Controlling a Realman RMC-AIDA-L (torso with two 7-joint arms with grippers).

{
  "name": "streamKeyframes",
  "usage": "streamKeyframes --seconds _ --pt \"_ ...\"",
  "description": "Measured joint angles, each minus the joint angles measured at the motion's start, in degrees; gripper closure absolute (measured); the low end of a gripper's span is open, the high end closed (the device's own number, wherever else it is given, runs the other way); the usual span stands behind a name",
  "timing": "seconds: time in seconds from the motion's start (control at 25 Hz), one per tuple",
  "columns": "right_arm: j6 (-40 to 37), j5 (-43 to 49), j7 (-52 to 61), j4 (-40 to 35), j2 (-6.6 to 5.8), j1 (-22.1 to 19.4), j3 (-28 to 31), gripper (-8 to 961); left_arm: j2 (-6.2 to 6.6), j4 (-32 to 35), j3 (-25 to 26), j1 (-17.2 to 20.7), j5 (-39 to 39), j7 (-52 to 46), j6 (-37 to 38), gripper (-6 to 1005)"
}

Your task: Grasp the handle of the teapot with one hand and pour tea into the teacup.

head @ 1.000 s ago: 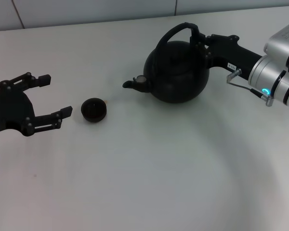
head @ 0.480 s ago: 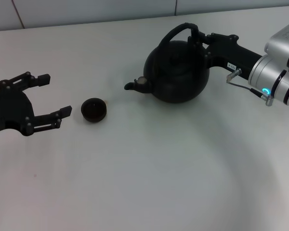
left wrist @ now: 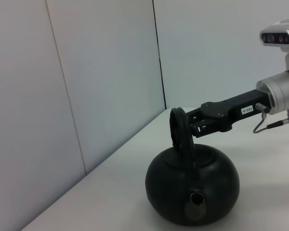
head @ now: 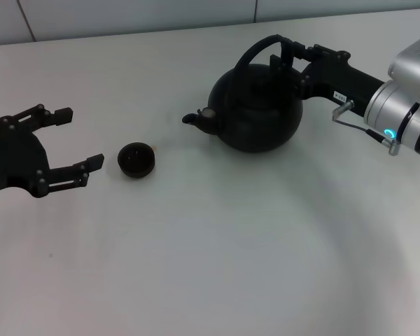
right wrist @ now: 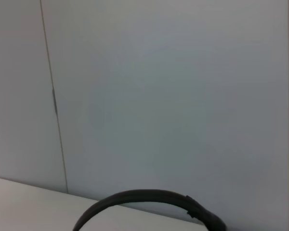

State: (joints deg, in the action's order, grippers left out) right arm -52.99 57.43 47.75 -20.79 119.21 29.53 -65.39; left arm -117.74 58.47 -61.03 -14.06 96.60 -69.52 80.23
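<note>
I read this as a lab or test room, not a home. All I see beyond the right gripper [head: 288,57] is a bare white table [head: 217,252] running up to plain pale wall panels [left wrist: 101,86] with thin vertical seams. A camera head [left wrist: 281,37] on the robot body shows above its arm.

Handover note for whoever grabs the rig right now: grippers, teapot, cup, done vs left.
Right gripper: opening at the handle of the teapot, which sits upright with its spout toward the teacup.
Left gripper: open, idle above the table beside the teacup, not touching it.
Done: handle grasped earlier.
Left: let go of the teapot's handle and draw the right gripper back.
</note>
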Motion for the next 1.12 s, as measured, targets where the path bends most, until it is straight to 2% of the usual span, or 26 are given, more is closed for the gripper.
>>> streamKeyframes --seconds 0.12,0.2,0.4,0.52,0.68,0.84,1.12 --pt "-0.09 -0.03 0.20 -0.51 0.10 -0.52 -0.07 468 -0.04 -0.08 0.39 0.00 0.00 0.31 -0.04 129" --pt "-1.29 -0.05 0.78 -2.17 0.22 -1.81 -0.38 468 -0.07 -0.09 0.57 -0.02 0.00 0.32 -0.05 129" --pt "-9.17 -0.03 3.45 -8.39 0.39 -6.94 -0.61 469 -0.14 -0.20 1.31 -0.09 -0.10 0.34 -0.03 129" --pt "-14.21 1.32 4.96 -10.88 -0.06 -8.22 -0.65 468 -0.20 -0.28 1.51 -0.25 -0.41 0.35 0.38 129" --pt "-17.21 9.61 8.26 -15.04 -0.50 -7.49 -0.67 468 -0.21 -0.34 1.53 -0.67 -0.43 0.01 1.05 129" --pt "-17.45 20.23 14.48 -20.25 -0.28 -6.01 -0.65 467 -0.21 -0.14 1.53 -0.83 -0.57 -0.35 2.44 129" --pt "-17.41 25.18 16.75 -22.29 -0.11 -4.45 -2.50 466 -0.29 0.19 1.52 -0.92 -1.40 -1.77 4.79 129"
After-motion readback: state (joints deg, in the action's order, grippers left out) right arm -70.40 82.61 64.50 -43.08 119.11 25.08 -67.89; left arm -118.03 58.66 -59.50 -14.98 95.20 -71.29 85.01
